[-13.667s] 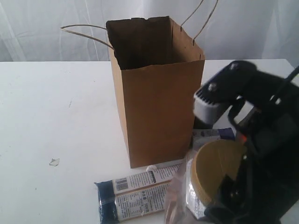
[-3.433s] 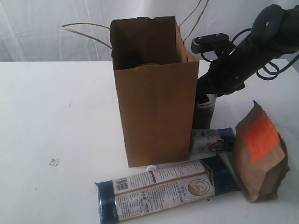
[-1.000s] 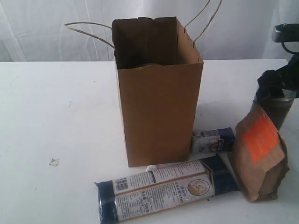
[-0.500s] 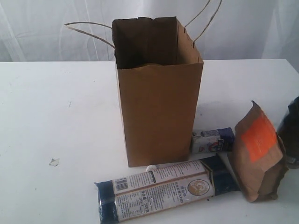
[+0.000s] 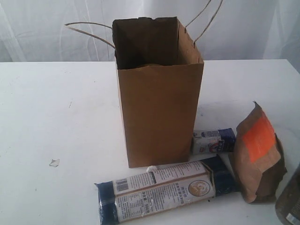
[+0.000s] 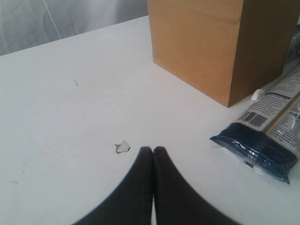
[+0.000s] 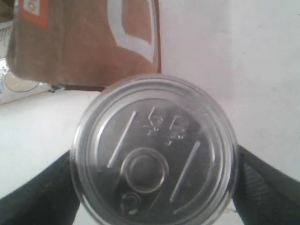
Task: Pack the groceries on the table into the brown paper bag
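The brown paper bag (image 5: 159, 103) stands open and upright on the white table (image 5: 56, 117). At its foot lie a long navy-tan packet (image 5: 164, 190) and a small blue-white packet (image 5: 213, 140). A brown pouch (image 5: 258, 150) with an orange label stands to their right. In the right wrist view my right gripper (image 7: 154, 187) is shut on the dark can, its silver lid (image 7: 154, 150) filling the space between both fingers. Only the can's side (image 5: 289, 201) shows at the exterior view's lower right corner. My left gripper (image 6: 153, 149) is shut and empty, low over the table.
A tiny clear wrapper scrap (image 6: 123, 146) lies just beside the left fingertips. A small white bit (image 5: 151, 168) rests against the bag's base. The bag's string handles (image 5: 89, 30) stick out to the left and up. The pouch (image 7: 89, 42) stands close behind the held can.
The can in the right gripper has moved from the right edge down into the lower right corner of the exterior view. The arm has left that view. Bag and packets stayed put.
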You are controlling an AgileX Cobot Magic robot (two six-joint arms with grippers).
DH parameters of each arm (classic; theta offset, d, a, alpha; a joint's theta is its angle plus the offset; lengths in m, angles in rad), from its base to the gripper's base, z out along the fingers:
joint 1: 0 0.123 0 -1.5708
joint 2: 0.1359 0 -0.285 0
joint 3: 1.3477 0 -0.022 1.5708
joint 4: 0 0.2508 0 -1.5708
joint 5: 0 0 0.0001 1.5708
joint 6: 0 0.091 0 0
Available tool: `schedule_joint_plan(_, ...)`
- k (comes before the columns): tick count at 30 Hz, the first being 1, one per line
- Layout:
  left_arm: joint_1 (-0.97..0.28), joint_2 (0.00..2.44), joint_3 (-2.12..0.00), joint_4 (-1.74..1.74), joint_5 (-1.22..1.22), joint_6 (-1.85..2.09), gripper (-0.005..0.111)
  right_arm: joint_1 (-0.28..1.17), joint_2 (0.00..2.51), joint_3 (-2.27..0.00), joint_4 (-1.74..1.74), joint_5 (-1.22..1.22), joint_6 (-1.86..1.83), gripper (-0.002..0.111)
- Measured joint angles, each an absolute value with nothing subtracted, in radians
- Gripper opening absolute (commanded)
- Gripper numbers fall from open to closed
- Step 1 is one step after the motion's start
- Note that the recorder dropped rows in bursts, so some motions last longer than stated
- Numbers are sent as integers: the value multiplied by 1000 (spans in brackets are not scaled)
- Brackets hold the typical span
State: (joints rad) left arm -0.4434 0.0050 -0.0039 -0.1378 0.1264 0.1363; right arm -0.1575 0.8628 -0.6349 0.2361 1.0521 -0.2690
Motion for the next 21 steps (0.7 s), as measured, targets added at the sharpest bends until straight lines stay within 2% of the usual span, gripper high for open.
schedule_joint_plan(9, -443, 5, -4, -138, 126, 136, 0, -69, 820, -593, 362, 1083, -401, 24)
schedule_joint_plan(21, -443, 5, -4, -138, 126, 136, 0, 207, 820, -583, 364, 1051, -528, 24)
